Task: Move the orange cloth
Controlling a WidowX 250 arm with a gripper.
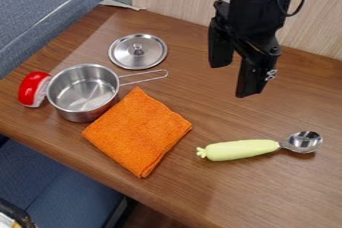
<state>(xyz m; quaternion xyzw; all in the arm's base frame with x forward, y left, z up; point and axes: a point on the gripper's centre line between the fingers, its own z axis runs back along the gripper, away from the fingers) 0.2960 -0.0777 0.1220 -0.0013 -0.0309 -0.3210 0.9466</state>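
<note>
Camera view: black gripper [234,79] hangs over table [267,197], upper right, fingers spread, grasping nothing. Folded orange cloth [139,131] lies left of centre, just beside steel saucepan [81,92]. Round metal lid [137,52] beyond pan, knob up. Pale-green-handled scoop [244,149] right of cloth, apart. Red-and-white object [32,89] beside pan's left.
</note>
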